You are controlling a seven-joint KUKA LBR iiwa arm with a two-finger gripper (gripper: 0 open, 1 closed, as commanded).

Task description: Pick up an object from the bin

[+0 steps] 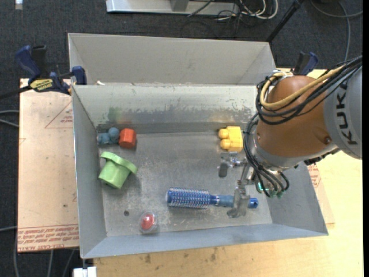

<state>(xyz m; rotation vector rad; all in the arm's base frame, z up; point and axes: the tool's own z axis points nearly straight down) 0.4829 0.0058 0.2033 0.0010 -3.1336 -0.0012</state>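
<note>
The claw (232, 189) hangs low at the right side of a grey metal bin (173, 100), below the arm's rounded orange cover (291, 120); it appears spread wide, and nothing is gripped in it; its nearer tip is down at the handle end of a blue hairbrush (190, 199), which lies flat along the bin floor with its bristled head pointing left; whether the tip touches the handle cannot be told. Just beyond the claw, against the back wall, sits a yellow block (230, 138). Well apart on the left lie a green flanged plastic piece (115, 170), an orange-red cube (127, 138) beside small blue lumps (108, 135), and a red ball (148, 223) near the front wall.

The likely risk: the handle is thin and lies close to one tip, not centred; closing from here could nudge it aside or pinch only its end, so the long brush may swing, tilt and slip out when lifted; the bin's sloping right wall is close, leaving little room to shift.
</note>
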